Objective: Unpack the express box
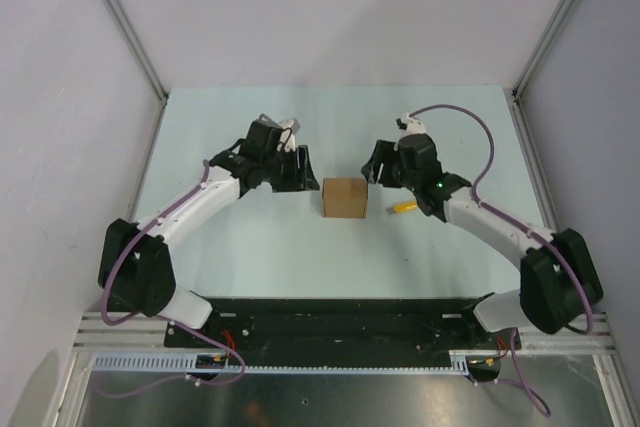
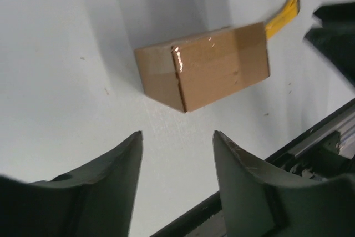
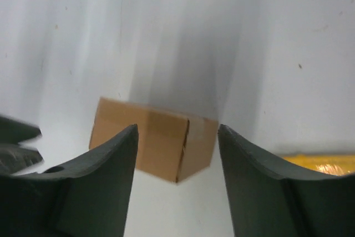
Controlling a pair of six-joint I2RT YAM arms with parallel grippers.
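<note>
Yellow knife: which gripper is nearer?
Right. The right gripper sits just beyond the knife, beside the express box; the left gripper is across the box, on its other side.

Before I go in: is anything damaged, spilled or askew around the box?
Nothing stands out. The small brown cardboard box rests flat, taped shut, with no dents or tears visible. The slim yellow knife lies on the table just to its right, apart from it.
</note>
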